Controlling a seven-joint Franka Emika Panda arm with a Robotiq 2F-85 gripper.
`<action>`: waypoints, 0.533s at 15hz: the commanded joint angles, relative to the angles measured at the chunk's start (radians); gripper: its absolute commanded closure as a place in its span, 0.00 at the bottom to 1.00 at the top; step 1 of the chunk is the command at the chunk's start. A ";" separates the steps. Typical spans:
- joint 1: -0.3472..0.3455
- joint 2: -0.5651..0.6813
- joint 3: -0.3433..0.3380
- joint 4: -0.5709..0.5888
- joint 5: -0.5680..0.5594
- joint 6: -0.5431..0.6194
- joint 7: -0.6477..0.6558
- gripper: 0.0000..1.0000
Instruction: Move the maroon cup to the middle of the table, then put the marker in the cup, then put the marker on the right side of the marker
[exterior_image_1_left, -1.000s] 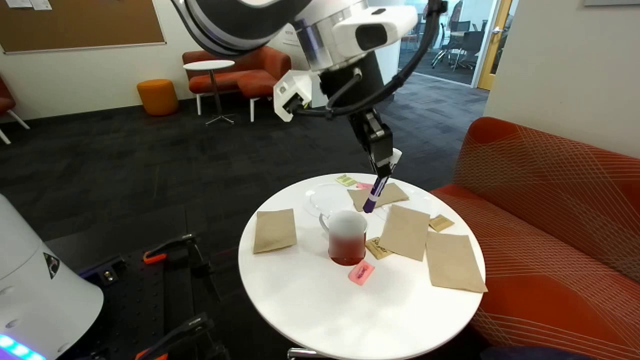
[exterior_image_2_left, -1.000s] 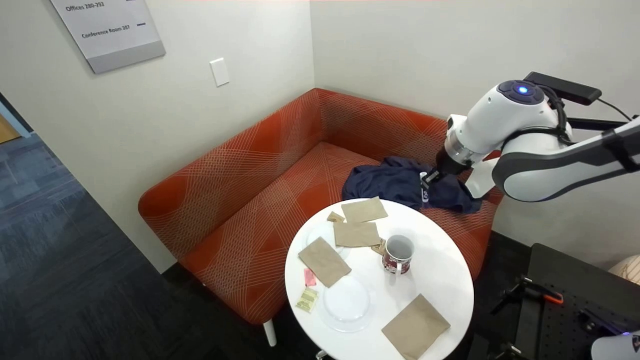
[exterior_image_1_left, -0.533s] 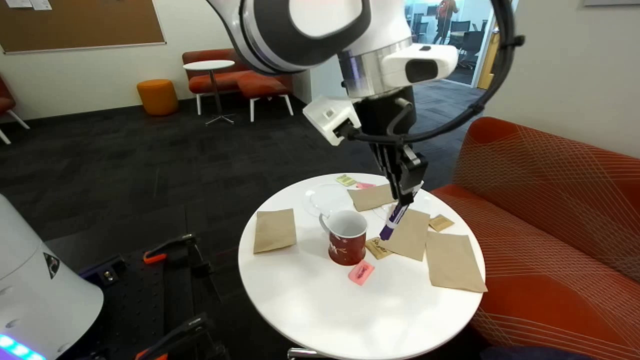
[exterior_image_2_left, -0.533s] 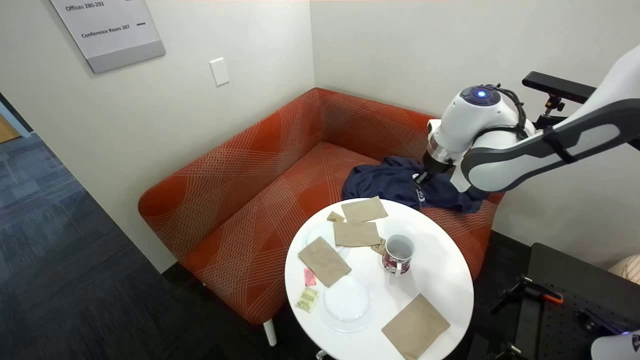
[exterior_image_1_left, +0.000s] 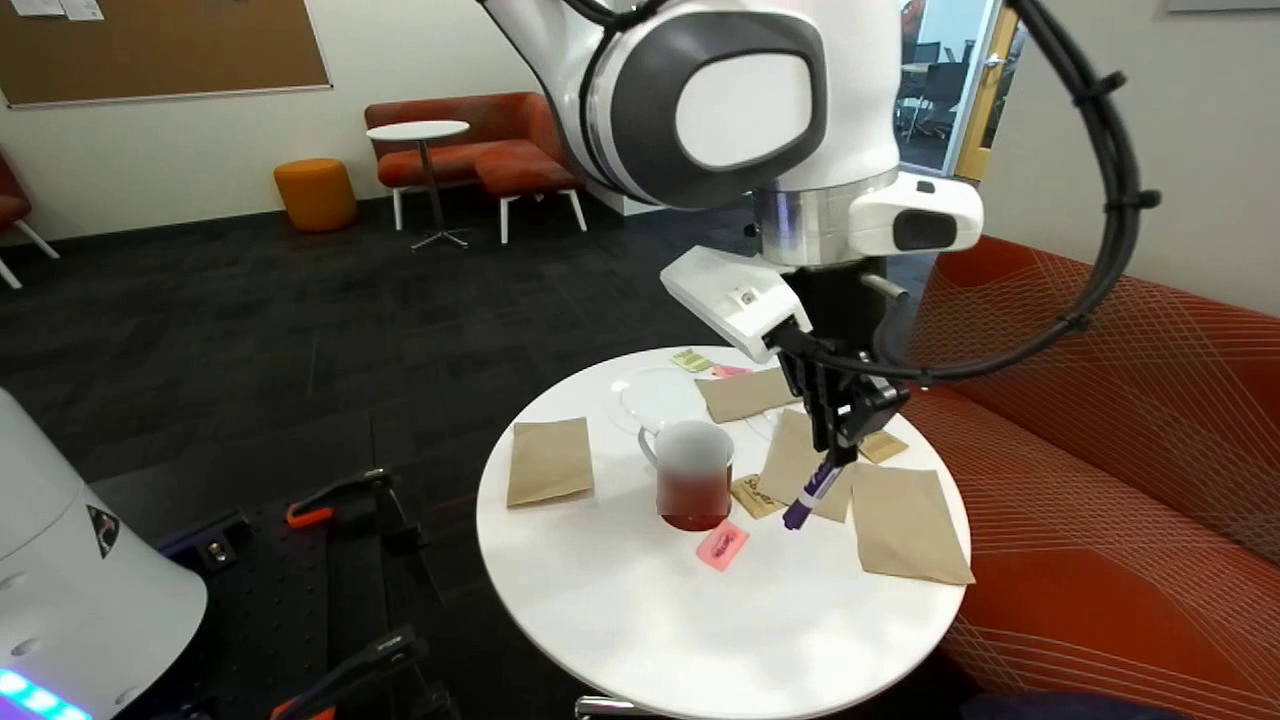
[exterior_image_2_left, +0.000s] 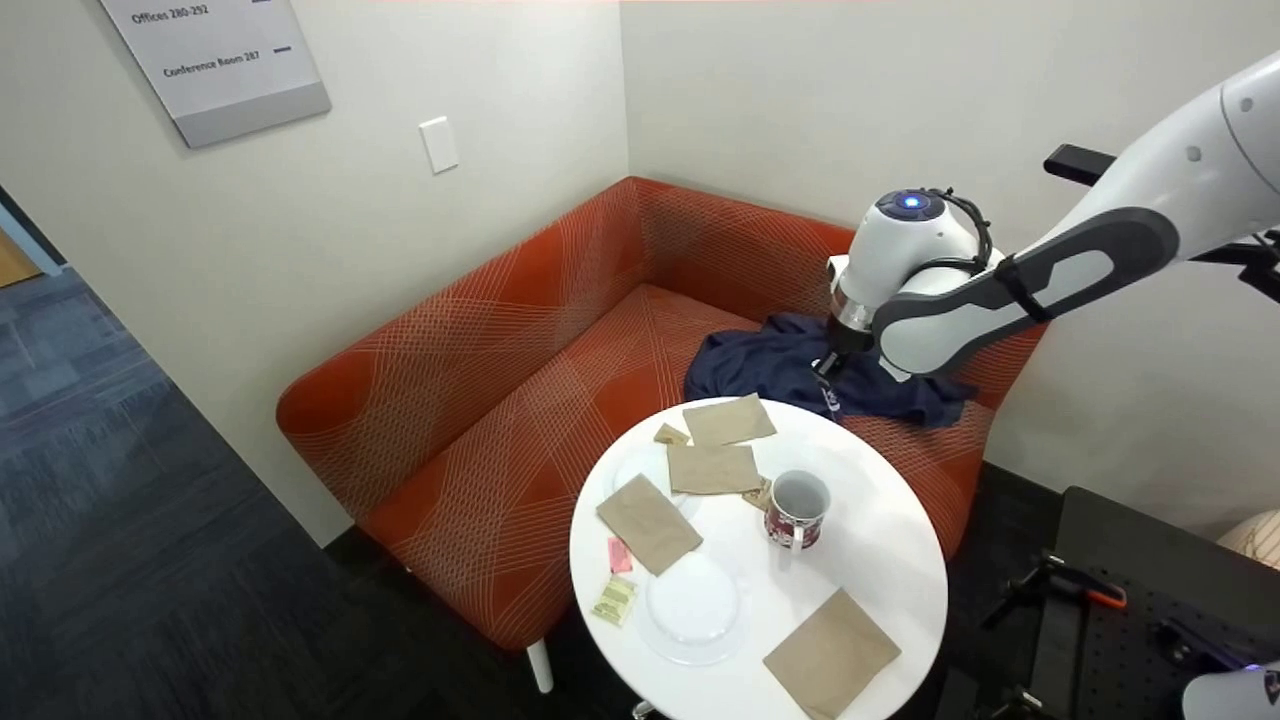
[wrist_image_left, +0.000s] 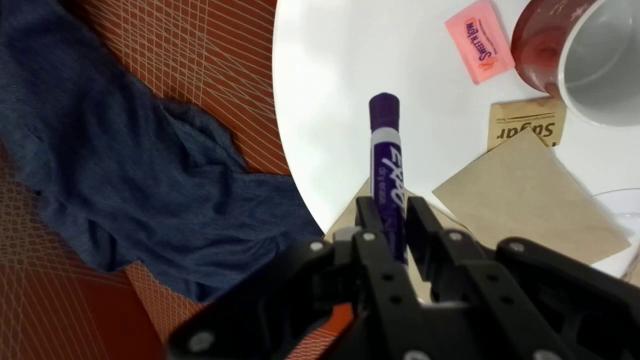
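Round white table (exterior_image_1_left: 640, 610) holds the maroon cup (exterior_image_1_left: 695, 475) upright — jaws pinch the purple marker (wrist_image_left: 388, 172).

You're dealing with one near round table (exterior_image_1_left: 680, 625), one maroon cup (exterior_image_1_left: 695, 482), one purple marker (wrist_image_left: 386, 167), four tan napkins (exterior_image_2_left: 650, 523), two clear plates (exterior_image_2_left: 692, 600), two pink packets (exterior_image_1_left: 723, 545), two brown packets (exterior_image_1_left: 756, 496) and one yellow packet (exterior_image_2_left: 614, 599).

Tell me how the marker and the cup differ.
The marker is slim and purple; the cup is wide and dark red. The marker is held tilted by the gripper; the cup stands upright on the table, unheld. The cup has a handle; the marker has none. Both show some white.
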 joint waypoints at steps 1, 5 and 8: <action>-0.022 0.073 0.012 0.092 0.053 -0.074 -0.077 0.95; -0.032 0.152 0.030 0.154 0.079 -0.118 -0.130 0.95; -0.033 0.208 0.047 0.186 0.084 -0.141 -0.164 0.95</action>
